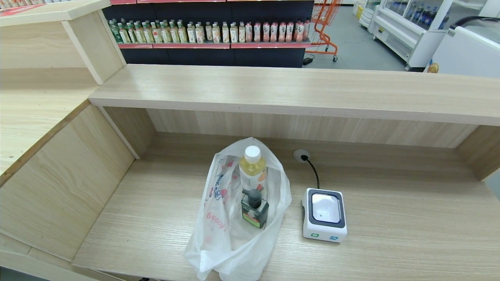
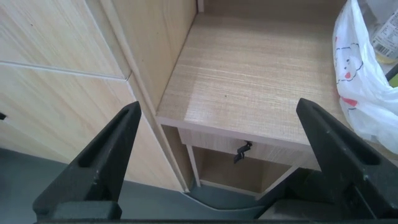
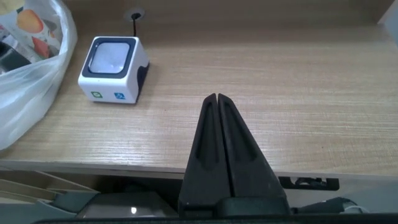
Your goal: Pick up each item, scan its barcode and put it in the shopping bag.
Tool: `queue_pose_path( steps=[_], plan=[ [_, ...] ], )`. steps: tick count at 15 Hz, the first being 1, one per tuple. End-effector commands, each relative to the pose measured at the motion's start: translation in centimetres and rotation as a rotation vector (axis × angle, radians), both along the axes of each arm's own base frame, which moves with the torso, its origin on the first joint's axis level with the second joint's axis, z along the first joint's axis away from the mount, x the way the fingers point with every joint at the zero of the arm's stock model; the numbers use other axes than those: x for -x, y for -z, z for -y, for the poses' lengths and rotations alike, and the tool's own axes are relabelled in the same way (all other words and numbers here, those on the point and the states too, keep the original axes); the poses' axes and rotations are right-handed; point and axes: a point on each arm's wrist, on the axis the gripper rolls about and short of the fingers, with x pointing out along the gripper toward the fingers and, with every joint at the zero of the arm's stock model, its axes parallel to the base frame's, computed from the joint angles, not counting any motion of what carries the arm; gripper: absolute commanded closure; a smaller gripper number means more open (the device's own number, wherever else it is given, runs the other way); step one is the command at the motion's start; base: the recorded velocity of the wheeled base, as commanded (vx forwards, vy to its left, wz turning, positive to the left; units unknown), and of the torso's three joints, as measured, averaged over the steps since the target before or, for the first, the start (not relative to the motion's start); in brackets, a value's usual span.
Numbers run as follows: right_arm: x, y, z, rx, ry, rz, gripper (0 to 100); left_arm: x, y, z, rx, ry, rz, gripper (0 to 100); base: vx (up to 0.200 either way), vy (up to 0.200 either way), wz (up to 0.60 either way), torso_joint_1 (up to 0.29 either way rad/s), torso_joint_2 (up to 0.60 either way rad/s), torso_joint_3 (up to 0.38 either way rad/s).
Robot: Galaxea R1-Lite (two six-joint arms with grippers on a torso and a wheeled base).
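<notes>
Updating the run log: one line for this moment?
shopping bag: drink bottle, pump bottle inside | left end effector: open | right end effector: shut

I had bright, even light from overhead on the counter (image 1: 390, 218), and shadows stayed soft. The deepest shade sat under the upper shelf (image 1: 273, 89). The scanner (image 1: 324, 214) threw a pale glare off its glass top, and the white bag (image 1: 218, 238) gleamed along its folds. The head view bowed straight edges near its borders, yet the distant bottles (image 1: 211, 33) stayed fairly crisp. Close to the lens, the left gripper (image 2: 217, 107) and right gripper (image 3: 216, 99) were near-black shapes with little surface detail.
</notes>
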Motion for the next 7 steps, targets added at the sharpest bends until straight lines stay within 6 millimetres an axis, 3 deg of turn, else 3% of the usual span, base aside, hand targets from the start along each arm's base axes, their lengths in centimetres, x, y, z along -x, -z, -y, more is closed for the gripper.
queue_pose_path(
  steps=[1,7],
  plan=[
    [-0.02,-0.01,0.0,0.0,0.0,-0.003,100,0.0,0.0,0.0,0.0,-0.001,0.0,0,0.0,0.0,0.0,0.0,0.0,0.0],
    [-0.02,-0.01,0.0,0.004,0.0,-0.003,100,0.0,0.0,0.0,0.0,-0.001,0.0,0,0.0,0.0,0.0,0.0,0.0,0.0]
  ],
)
